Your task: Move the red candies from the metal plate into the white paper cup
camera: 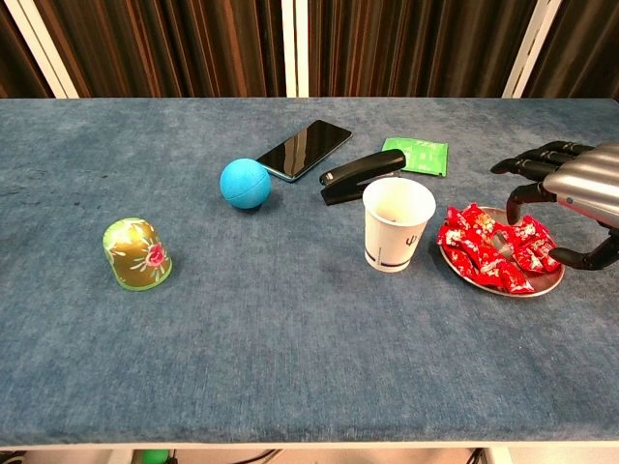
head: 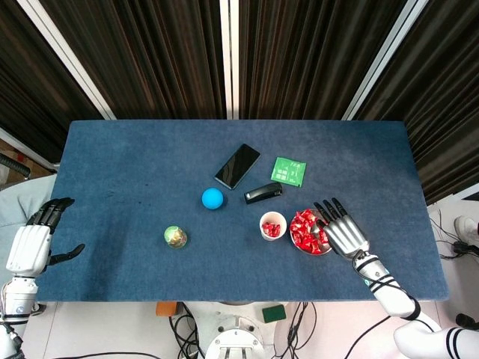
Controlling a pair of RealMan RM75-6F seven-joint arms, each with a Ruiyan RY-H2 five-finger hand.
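Observation:
A heap of red candies (head: 307,229) (camera: 488,249) fills the metal plate (head: 306,247) (camera: 546,285) right of the white paper cup (head: 272,226) (camera: 395,224). From above, red candies show inside the cup. My right hand (head: 342,232) (camera: 575,188) hovers low over the plate's right edge, fingers spread and curved down toward the candies, holding nothing. My left hand (head: 31,239) hangs beyond the table's left edge, fingers apart and empty; only the head view shows it.
A black stapler (camera: 360,175) lies just behind the cup, with a green packet (camera: 418,155) and a black phone (camera: 304,149) further back. A blue ball (camera: 245,183) sits mid-table and a small green patterned dome (camera: 136,253) to the left.

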